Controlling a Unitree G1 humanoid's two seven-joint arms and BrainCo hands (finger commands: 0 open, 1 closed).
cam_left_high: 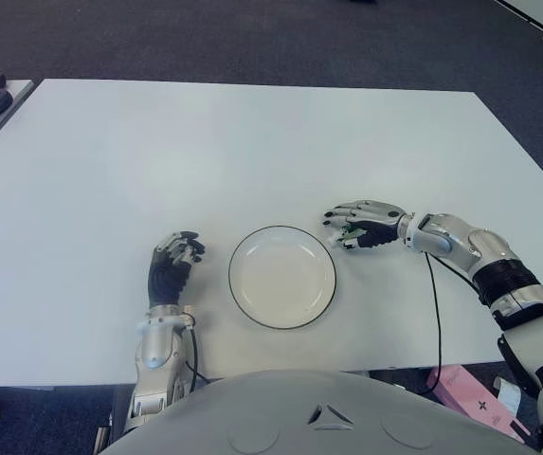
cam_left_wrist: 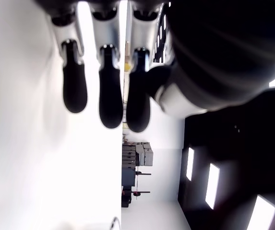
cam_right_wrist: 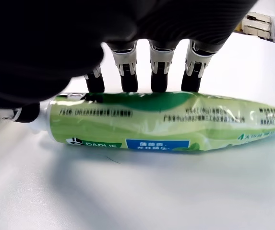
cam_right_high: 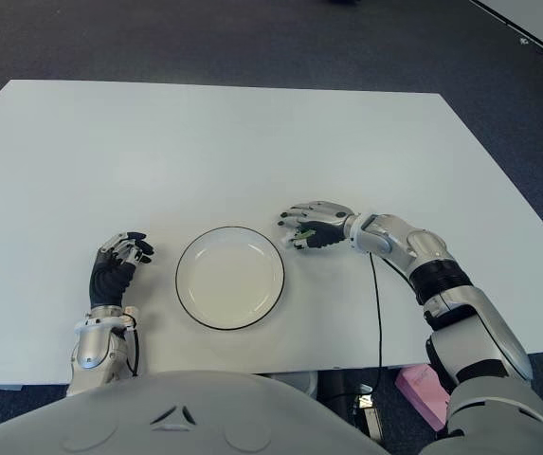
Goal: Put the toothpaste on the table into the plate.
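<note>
One hand [cam_left_high: 358,227] cups the toothpaste [cam_right_wrist: 166,122] — beside the plate [cam_left_high: 252,305].

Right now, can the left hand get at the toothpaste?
Probably not easily. The left hand shows left of the plate, fingers mostly curled, while the toothpaste lies on the table beyond the plate's right rim, already under the right hand.

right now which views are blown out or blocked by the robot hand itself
Left wrist view: the table glares to near white, and the dark left robot hand fills the top. Right wrist view: the right robot hand shadows the top half, its fingers behind the green toothpaste, whose printed label is readable. Eye views: evenly lit, plate clear.
</note>
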